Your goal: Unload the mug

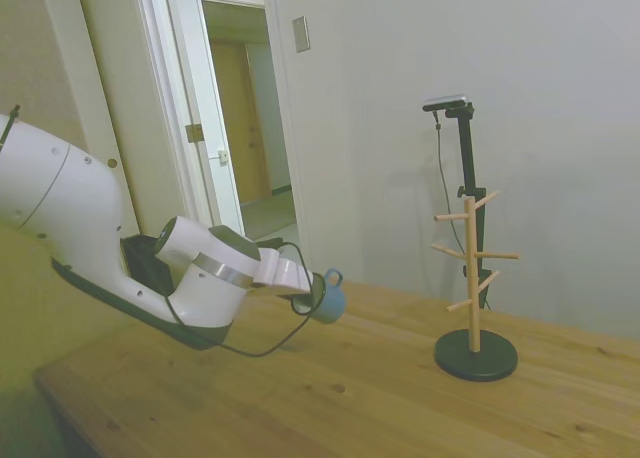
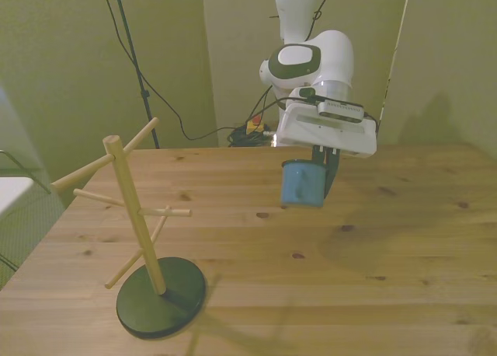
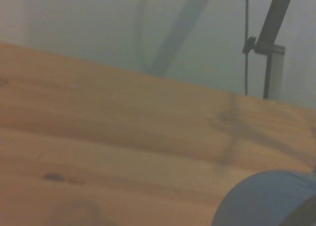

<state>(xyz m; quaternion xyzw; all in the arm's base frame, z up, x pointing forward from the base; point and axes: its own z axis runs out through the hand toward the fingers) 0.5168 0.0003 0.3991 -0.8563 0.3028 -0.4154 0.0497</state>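
Claw: the claw is clamped on the mug, dark fingers reaching down from the white wrist block.
Mug: light blue, held in the air above the worktop — not touching the wood; in the side view its small loop handle points up at the claw's tip.
Mug, wrist view: only a blurred blue curve shows, with bare planks behind it.
Rack: a wooden peg tree on a round dark base (every peg bare) stands at about 8 o'clock from the mug in the front view, well apart from it.
Rack, side view: the tree stands at about 3 o'clock from the mug — far along the worktop.
Arm: white, stretched low over the worktop.
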